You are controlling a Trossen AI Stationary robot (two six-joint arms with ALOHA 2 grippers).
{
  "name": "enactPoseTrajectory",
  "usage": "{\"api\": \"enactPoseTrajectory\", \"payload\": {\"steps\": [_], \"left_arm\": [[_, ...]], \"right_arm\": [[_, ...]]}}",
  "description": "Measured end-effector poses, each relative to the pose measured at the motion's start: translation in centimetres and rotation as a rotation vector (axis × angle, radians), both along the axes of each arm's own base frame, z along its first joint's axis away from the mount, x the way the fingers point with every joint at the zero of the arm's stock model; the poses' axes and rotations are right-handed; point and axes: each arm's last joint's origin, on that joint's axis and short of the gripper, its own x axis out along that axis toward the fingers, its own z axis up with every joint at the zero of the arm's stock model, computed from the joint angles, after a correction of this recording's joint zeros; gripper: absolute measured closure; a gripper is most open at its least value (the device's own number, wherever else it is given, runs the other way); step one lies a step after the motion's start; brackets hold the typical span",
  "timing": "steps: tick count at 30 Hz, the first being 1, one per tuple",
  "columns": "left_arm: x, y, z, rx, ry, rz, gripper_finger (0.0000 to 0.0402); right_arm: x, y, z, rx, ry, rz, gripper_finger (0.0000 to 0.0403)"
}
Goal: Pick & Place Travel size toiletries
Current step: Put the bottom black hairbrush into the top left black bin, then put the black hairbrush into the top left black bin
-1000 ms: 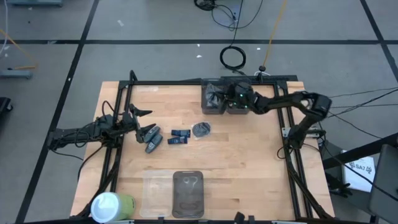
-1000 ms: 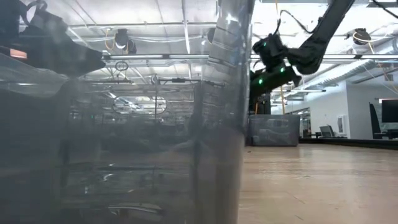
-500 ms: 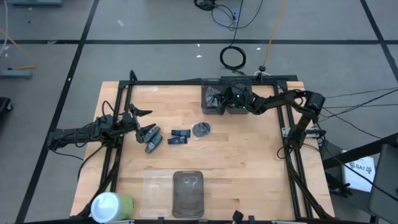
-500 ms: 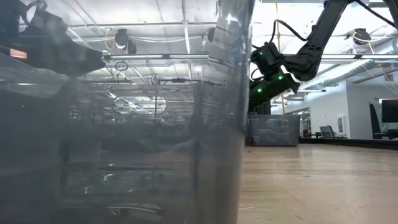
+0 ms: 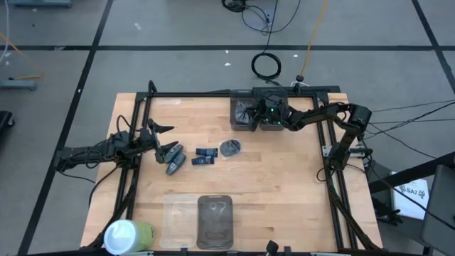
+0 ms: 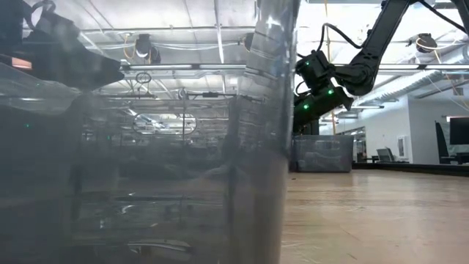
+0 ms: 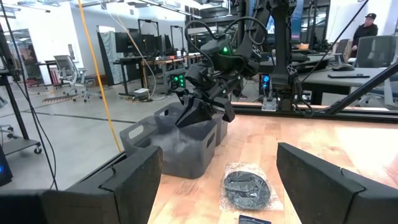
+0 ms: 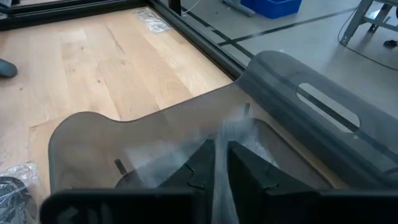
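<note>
since a second ago, right gripper [image 5: 250, 116] lowered a little over the bin [image 5: 244, 114], pinching a clear packet [image 8: 227, 146]; left gripper [image 5: 162, 139] released, waiting.

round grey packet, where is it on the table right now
In the high view the round grey packet lies mid-table, just right of the dark blue packs and in front of the grey bins.

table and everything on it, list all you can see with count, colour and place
table: one, light wood, dark frame
grey bins: two, side by side at the far edge
round packet: one, dark grey, mid-table
dark blue packs: two, beside the round packet
clear trays: two, near edge
cylinder: one, white and green, near-left corner
left pincer: open, at the left edge by grey items
right pincer: over a grey bin, pinching a clear packet
</note>
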Motion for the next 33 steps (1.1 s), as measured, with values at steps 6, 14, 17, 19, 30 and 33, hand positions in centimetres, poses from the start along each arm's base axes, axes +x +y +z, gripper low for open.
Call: {"api": "enactPoseTrajectory", "payload": {"steps": [6,14,17,19,30,33], "left_arm": [[0.0,0.0,0.0,0.000,0.000,0.000,0.0092],[0.0,0.0,0.0,0.000,0.000,0.000,0.0091],[0.0,0.0,0.0,0.000,0.000,0.000,0.0091],[0.0,0.0,0.0,0.000,0.000,0.000,0.0092],[0.0,0.0,0.0,0.000,0.000,0.000,0.0091],[0.0,0.0,0.0,0.000,0.000,0.000,0.0091]], "right_arm": [[0.0,0.0,0.0,-0.002,-0.004,-0.001,0.0330],[0.1,0.0,0.4,-0.015,-0.027,0.000,0.0297],[0.0,0.2,1.5,-0.037,-0.063,0.003,0.0289],[-0.1,0.5,2.3,-0.047,-0.081,0.011,0.0284],[0.0,6.8,5.7,-0.021,-0.193,0.404,0.0274],[-0.2,9.0,5.2,0.016,-0.190,0.554,0.0278]]}}
